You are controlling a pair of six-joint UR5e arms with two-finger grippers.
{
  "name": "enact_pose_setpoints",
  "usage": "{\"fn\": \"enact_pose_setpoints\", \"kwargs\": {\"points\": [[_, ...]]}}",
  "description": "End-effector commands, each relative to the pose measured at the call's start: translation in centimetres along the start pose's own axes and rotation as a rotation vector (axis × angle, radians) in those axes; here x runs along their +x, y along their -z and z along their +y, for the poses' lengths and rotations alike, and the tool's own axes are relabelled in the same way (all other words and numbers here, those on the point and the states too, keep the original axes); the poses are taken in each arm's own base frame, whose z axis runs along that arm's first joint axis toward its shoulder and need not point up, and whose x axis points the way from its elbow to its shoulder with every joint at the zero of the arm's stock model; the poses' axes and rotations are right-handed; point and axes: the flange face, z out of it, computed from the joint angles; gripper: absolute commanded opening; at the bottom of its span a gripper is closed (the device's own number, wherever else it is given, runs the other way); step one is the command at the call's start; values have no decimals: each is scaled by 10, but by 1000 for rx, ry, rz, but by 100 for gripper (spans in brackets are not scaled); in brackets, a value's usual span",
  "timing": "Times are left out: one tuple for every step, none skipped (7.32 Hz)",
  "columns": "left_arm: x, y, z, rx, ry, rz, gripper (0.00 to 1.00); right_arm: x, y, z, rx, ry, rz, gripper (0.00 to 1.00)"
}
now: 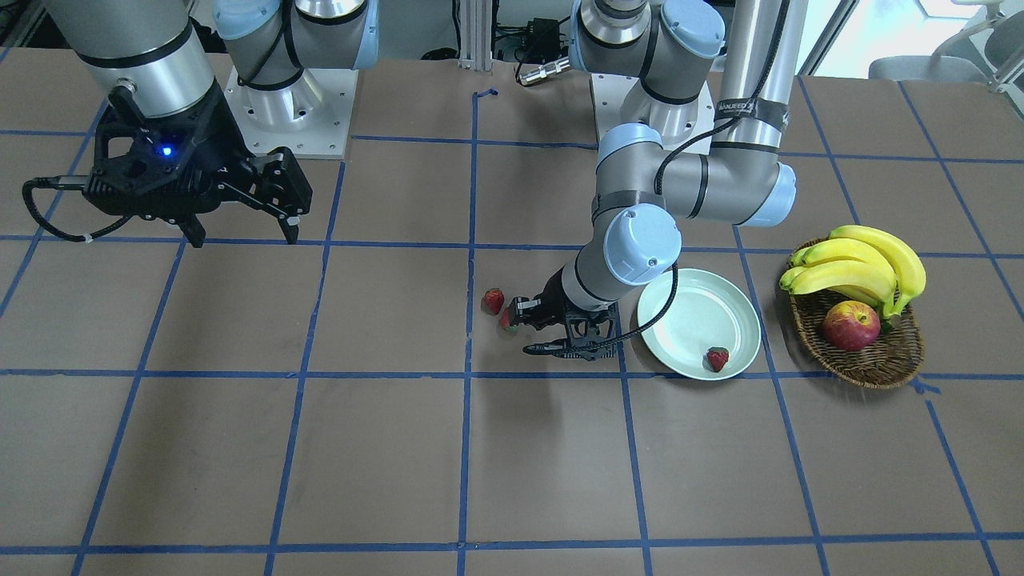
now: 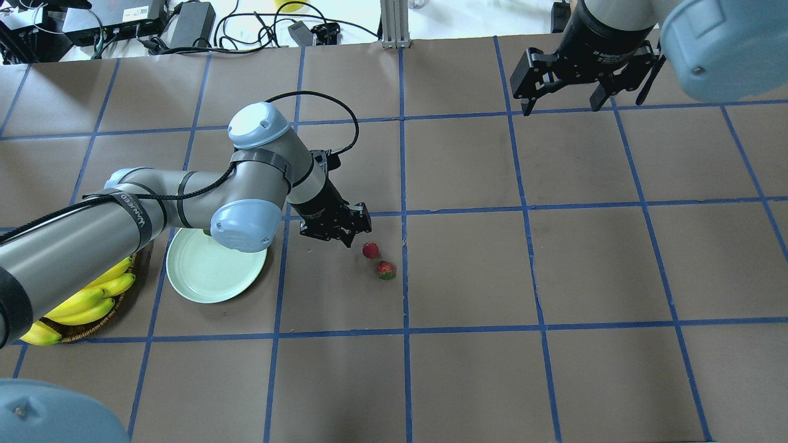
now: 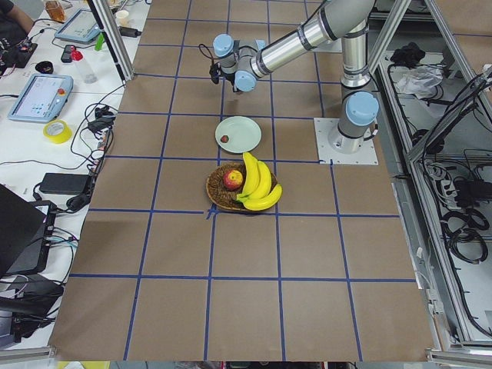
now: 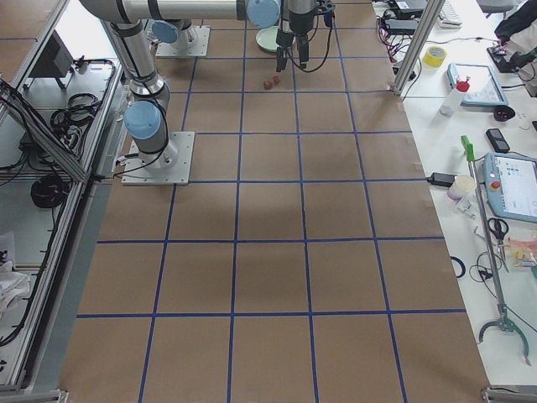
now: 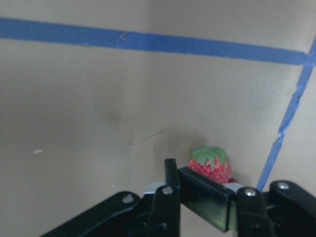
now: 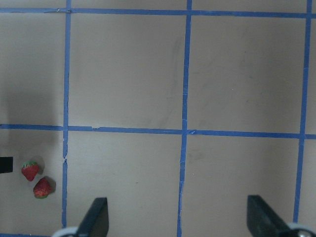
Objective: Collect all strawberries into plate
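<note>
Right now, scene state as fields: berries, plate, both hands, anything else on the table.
in plate: one strawberry, near the plate rim on the operators' side
on table: two strawberries, close together, outside the plate
left hand: low beside the two strawberries, holding neither; shut
right hand: open, empty, raised, away from the fruit
other: basket with bananas and apple, beside the plate
task: one of three collected

Robotics lab: table (image 4: 268, 210) w/ brown paper & blue tape grid, alu extrusion post (image 2: 394, 21) at its far edge, teach pendants (image 3: 34, 96) + tape roll (image 3: 55, 131) on benches beside it, cables (image 2: 246, 18) behind it.
</note>
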Motion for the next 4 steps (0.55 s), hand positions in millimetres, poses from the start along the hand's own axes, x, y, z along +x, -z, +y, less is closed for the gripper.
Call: {"fn": "enact_pose_setpoints", "kwargs": {"points": [[4, 3, -1, 0, 53, 19, 32, 0, -1, 0, -1, 0, 0, 100], [10, 1, -4, -14, 71, 72, 82, 0, 0, 0, 0, 0, 0, 100], [10, -9, -5, -33, 75, 86, 95, 0, 0, 0, 0, 0, -2, 100], [11, -12, -4, -51, 118, 103, 96, 0, 0, 0, 0, 0, -2, 100]]}}
